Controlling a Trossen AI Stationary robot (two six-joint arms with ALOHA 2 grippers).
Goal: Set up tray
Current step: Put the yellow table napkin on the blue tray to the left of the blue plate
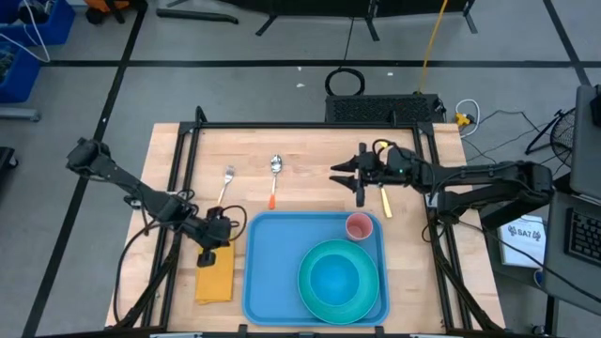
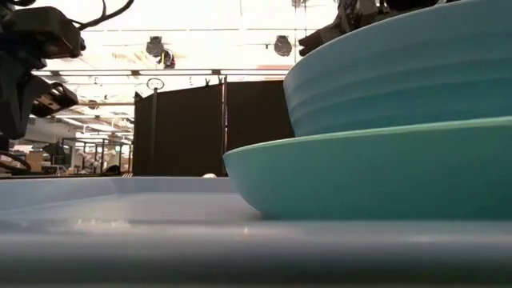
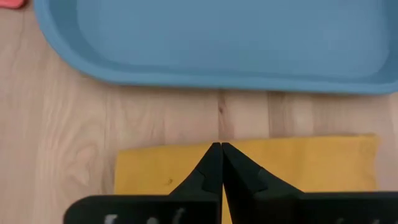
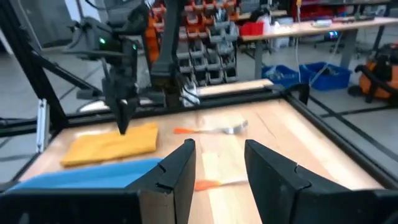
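A grey floor (image 1: 235,84) crossed by dark lines is lying around the wooden table (image 1: 310,150). Black partitions (image 2: 212,128) are standing beyond the table's far edge. Benches, blue bins (image 4: 311,74) on the floor and parts shelves (image 4: 211,53) are lining the room.

I see a yellow napkin (image 1: 214,276) lower left, a fork (image 1: 226,183) and orange-handled spoon (image 1: 274,176) mid-frame, a pink cup (image 1: 359,226) above a turquoise bowl (image 1: 336,277).

Tray (image 1: 272,272): large blue rectangle, rounded corners, raised rim, flat on table's near-centre
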